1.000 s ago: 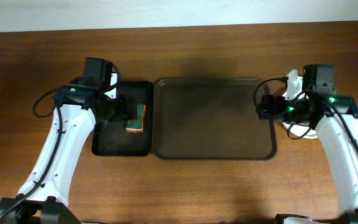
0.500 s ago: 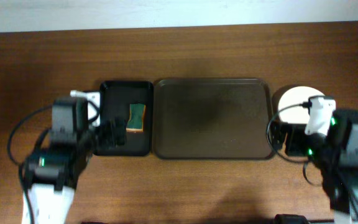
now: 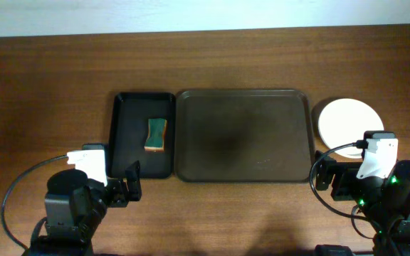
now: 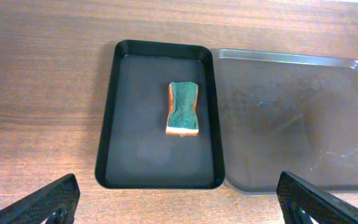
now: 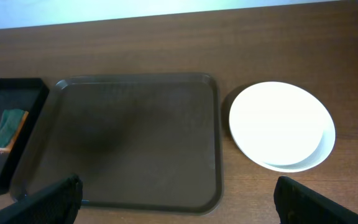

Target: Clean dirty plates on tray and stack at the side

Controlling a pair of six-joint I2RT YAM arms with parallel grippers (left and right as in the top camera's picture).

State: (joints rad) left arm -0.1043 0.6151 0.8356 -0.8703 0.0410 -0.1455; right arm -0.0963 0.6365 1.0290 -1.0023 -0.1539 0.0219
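Observation:
The large dark brown tray (image 3: 244,135) lies at the table's middle with nothing on it; it also shows in the left wrist view (image 4: 297,118) and the right wrist view (image 5: 135,140). White plates (image 3: 346,121) sit stacked on the bare wood just right of the tray; in the right wrist view (image 5: 281,124) I see at least two nested. My left gripper (image 3: 129,186) is open and empty near the front edge, left of centre. My right gripper (image 3: 324,176) is open and empty near the front edge, below the plates.
A narrower black tray (image 3: 142,135) lies left of the brown tray and holds a green and orange sponge (image 3: 156,134), also in the left wrist view (image 4: 183,108). Bare wood-grain tabletop (image 3: 41,107) surrounds the trays.
Both arms have pulled back from the trays to the front edge of the table. The right arm no longer covers the plates.

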